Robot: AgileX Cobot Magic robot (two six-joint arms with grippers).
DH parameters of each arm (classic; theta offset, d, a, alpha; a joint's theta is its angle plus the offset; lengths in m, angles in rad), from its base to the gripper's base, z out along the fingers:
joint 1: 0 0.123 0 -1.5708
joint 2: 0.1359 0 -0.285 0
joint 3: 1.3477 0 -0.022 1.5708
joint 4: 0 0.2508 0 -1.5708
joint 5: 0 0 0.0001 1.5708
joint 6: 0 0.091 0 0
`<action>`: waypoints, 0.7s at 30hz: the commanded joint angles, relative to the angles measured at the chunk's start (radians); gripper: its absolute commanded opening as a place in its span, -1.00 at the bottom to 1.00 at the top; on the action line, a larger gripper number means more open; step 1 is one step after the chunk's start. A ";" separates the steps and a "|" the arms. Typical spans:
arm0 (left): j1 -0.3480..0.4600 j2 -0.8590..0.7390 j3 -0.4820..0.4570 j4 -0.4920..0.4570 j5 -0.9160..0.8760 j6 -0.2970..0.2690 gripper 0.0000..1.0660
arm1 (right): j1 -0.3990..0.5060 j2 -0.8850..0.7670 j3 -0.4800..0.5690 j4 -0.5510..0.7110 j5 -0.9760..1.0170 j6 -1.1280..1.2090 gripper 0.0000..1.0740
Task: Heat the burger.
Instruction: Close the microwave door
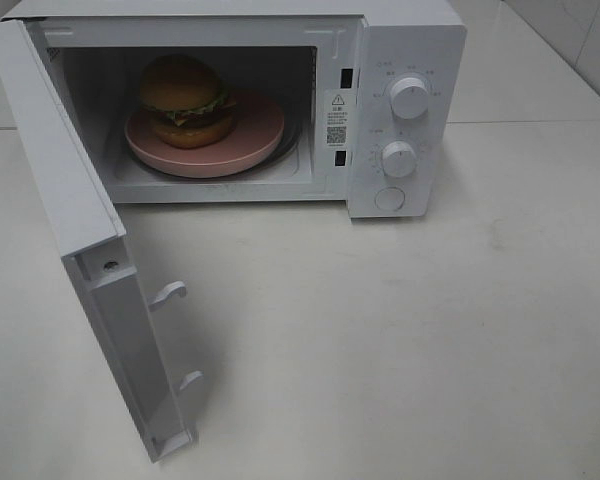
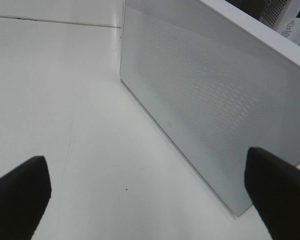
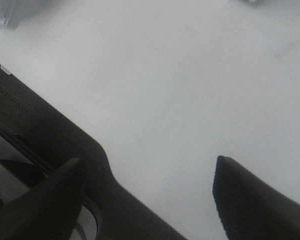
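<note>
The burger [image 1: 187, 100] sat on a pink plate [image 1: 260, 135] inside the cavity of the white microwave [image 1: 410, 40], in the upper left-centre of the high view. It rested toward the left half of the plate, upright, with the bun top level and the lettuce frill showing around the middle. The door [image 1: 55, 170] stood swung wide open toward the lower left of the frame.

Judged from its look, the burger would be light and soft, or at least a loose stack. The glossy bun could slip under hard pads, and a squeeze high on the dome might shear the top off the layers. The safer hold would be low across the sides, spanning the patty and lower bun. Better still would be to move it by the rim of the plate, which looked stiff and offered bare edge on its right. With the burger already in place, it probably needed no further touch. The parts likely to be handled next were the rigid door and the knobs [image 1: 409, 97] at the right.

Neither arm showed in the high view. In the left wrist view the left hand [image 2: 147, 175] was spread wide with nothing between its fingers, facing the perforated outer face of the door [image 2: 215, 100] and not touching it. The right hand [image 3: 150, 167] was also parted and empty, over the bare white surface [image 3: 190, 75].
</note>
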 commanded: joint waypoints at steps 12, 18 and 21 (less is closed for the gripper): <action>0.004 -0.017 0.003 0.001 -0.007 0.000 0.83 | -0.003 -0.256 0.058 -0.013 0.168 0.043 0.33; 0.004 -0.017 0.003 0.001 -0.007 0.000 0.83 | -0.100 -0.403 0.122 -0.037 0.161 0.043 0.33; 0.004 -0.017 0.003 0.001 -0.007 0.000 0.83 | -0.184 -0.470 0.132 -0.035 0.139 0.042 0.33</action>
